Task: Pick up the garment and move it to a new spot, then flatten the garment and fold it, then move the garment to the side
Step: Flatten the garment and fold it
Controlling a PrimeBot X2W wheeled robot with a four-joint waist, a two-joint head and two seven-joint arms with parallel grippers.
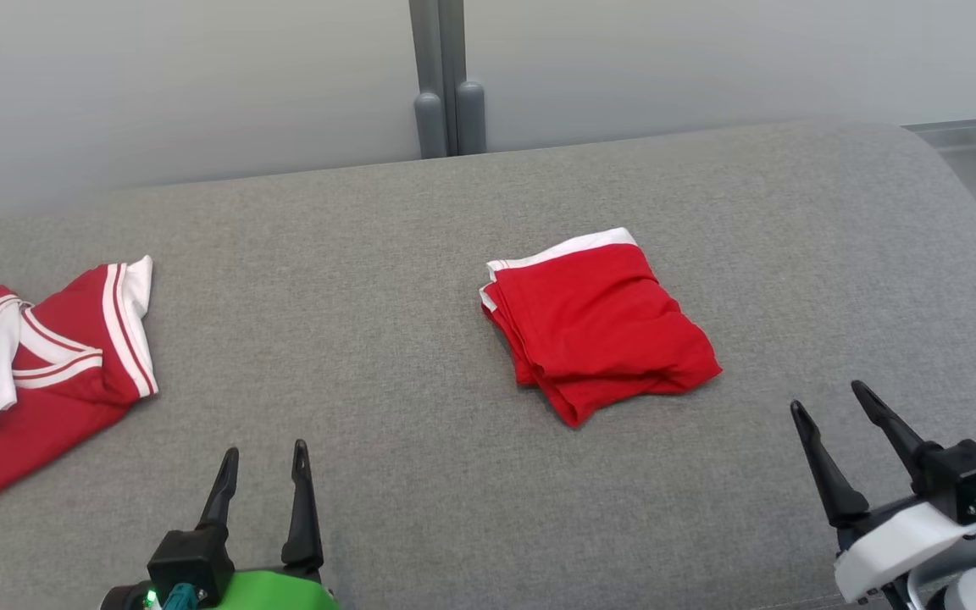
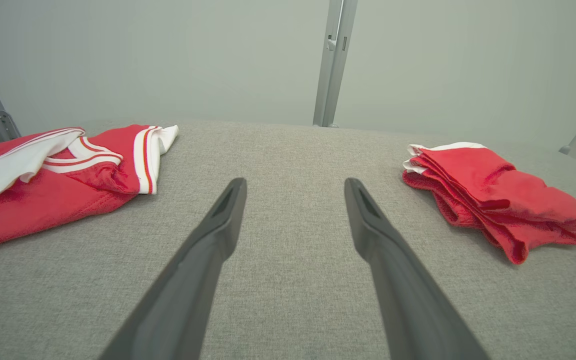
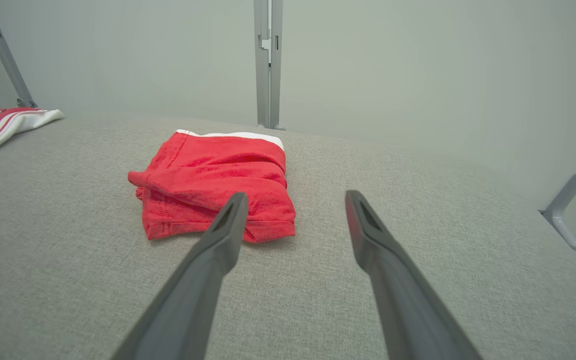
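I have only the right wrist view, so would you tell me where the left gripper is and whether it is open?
Observer: The left gripper is open and empty, at the near edge of the grey surface.
Operator: What lies beside it?
Observer: A crumpled red and white shirt lies to its left, apart from it.
Operator: Is my right gripper touching the folded red garment?
Observer: No; the head view shows it open and clear of the garment, nearer the robot.

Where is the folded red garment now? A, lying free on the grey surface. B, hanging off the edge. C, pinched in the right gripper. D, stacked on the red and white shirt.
A: the folded red garment lies flat on the grey surface, apart from the open right gripper.
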